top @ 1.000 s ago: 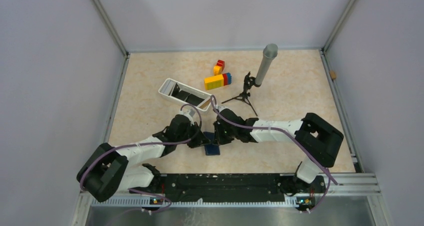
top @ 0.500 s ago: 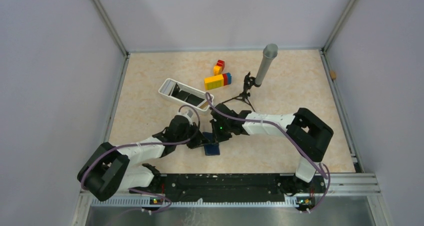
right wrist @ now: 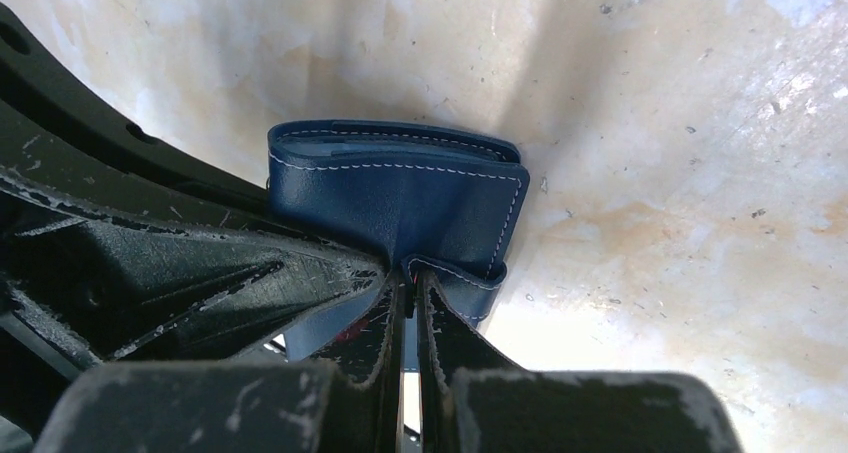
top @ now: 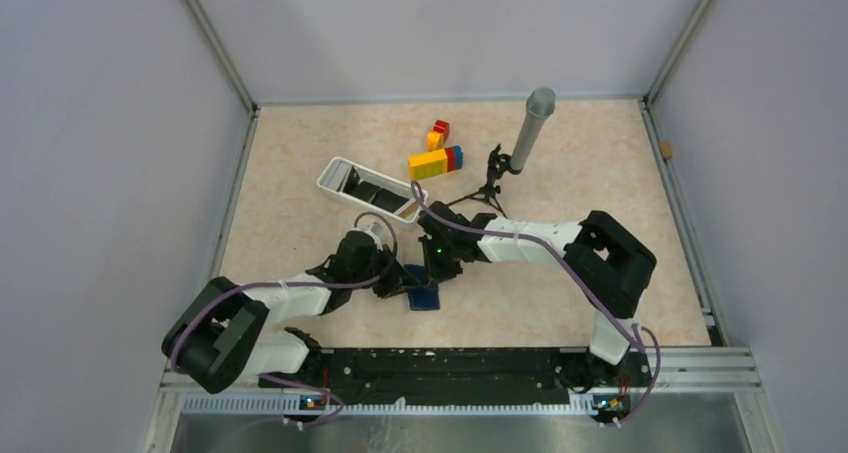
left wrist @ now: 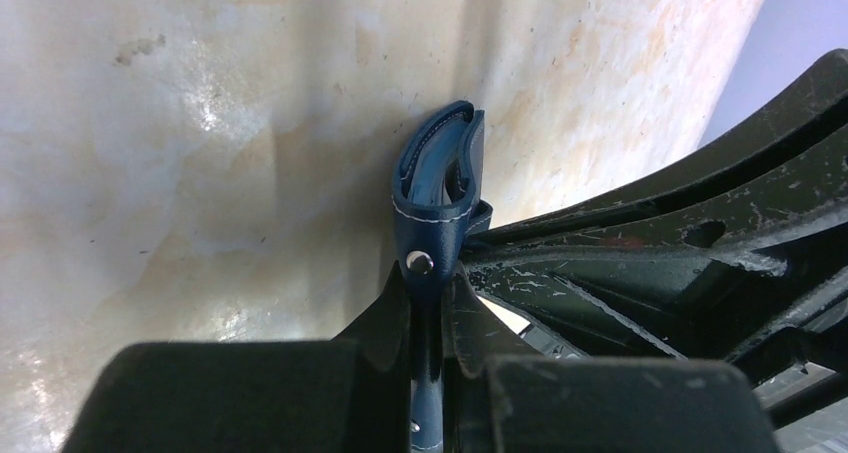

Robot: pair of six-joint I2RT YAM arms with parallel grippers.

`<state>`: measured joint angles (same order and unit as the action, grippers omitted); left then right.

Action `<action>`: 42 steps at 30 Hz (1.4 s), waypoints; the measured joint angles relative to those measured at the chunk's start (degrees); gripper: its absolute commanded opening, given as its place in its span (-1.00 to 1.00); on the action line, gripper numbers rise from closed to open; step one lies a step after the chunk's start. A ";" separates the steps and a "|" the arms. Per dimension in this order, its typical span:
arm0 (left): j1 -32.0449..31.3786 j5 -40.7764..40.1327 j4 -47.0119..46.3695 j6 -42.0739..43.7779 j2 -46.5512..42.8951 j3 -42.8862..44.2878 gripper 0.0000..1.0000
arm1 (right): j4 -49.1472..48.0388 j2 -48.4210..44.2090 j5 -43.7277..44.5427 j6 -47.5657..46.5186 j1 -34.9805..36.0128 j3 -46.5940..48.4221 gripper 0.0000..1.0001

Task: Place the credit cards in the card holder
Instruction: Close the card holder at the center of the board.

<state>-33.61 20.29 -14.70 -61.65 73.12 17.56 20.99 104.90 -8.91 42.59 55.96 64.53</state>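
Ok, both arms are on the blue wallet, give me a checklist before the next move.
1. Left tool shut on the small navy-blue folding wallet: ok.
2. Right tool shut on its flap: ok.
3. Wallet spread open, pockets showing: not ok, folded.
4. A tool free for a card: not ok.
5. Dark glossy cards lying loose in the white rectangular tray: cannot tell.

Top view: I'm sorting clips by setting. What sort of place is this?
Most likely a lab robot cell, not a home: grey walls on metal framing box in a table, two arms are bolted to a rail at its near edge, and the props are toy blocks and a microphone.
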 measured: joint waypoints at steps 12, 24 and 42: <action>0.85 1.51 -5.16 -1.84 2.05 -1.62 -1.00 | 7.80 3.69 1.49 2.78 0.17 6.19 -1.00; 0.92 1.22 -8.83 -4.20 2.34 -3.45 -1.00 | 13.55 6.51 4.76 5.95 1.44 10.60 -1.00; 0.13 -1.51 -5.25 -2.91 -1.68 -3.85 -1.00 | 12.09 5.35 7.23 7.34 2.82 9.64 -0.80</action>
<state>-33.47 18.79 -19.94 -64.55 71.44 13.72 33.08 110.26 -1.67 49.93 58.78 74.17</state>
